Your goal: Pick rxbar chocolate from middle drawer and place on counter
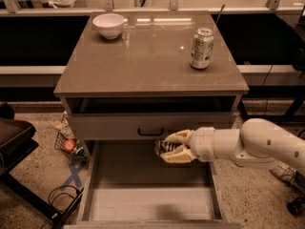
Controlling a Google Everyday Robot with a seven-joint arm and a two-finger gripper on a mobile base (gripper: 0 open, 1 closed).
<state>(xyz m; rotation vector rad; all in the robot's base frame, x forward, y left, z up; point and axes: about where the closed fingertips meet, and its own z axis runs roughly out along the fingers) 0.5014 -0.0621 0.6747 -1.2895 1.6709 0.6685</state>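
There's the cream two-finger claw [167,149], reaching in from the right on its thick white arm [259,144], low beneath the front edge of the glossy taupe-grey square bench [143,66]. It's pinching the small, flat, black-wrapped rxbar chocolate [162,147], one finger above the bar and one beneath it. The bar hangs over the pale floor of the wide, shallow grey-beige middle drawer [143,199], which stands pulled out below the bench. The bar looks clear of that floor, and it sits just under the closed drawer front with the black handle [119,127]. Up on the bench, a white ceramic bowl [109,25] sits at the far left corner. An upright silver soda can [202,48] stands toward the right side, well apart from the bowl.
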